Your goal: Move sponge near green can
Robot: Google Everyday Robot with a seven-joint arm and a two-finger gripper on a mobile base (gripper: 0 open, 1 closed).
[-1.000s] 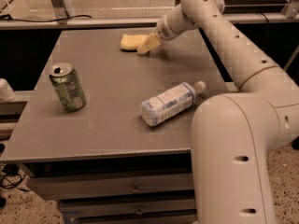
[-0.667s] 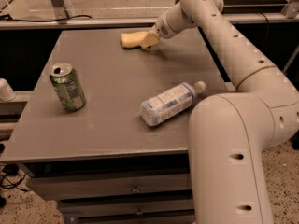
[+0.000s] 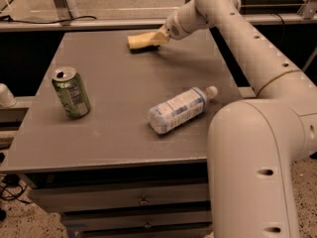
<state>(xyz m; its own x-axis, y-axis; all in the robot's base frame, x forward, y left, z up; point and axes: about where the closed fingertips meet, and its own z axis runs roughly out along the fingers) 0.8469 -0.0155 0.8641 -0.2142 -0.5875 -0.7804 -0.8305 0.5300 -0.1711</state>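
Observation:
The pale-yellow sponge point(image 3: 139, 41) is at the far middle of the grey table point(image 3: 124, 138), with a thin shadow under it. My gripper point(image 3: 159, 37) is at the sponge's right end and looks shut on it, holding it at or just above the tabletop. The green can point(image 3: 72, 92) with a silver top stands upright near the table's left edge, well to the front left of the sponge and apart from it.
A clear plastic bottle point(image 3: 176, 109) with a white cap lies on its side at the table's middle right. My white arm point(image 3: 257, 58) arches over the table's right side, with its large base point(image 3: 252, 172) at the front right. A rail point(image 3: 99, 24) runs behind the table.
The gripper has moved up and back a little at the sponge's right end. The sponge has shifted slightly with it. The can and bottle have not moved.

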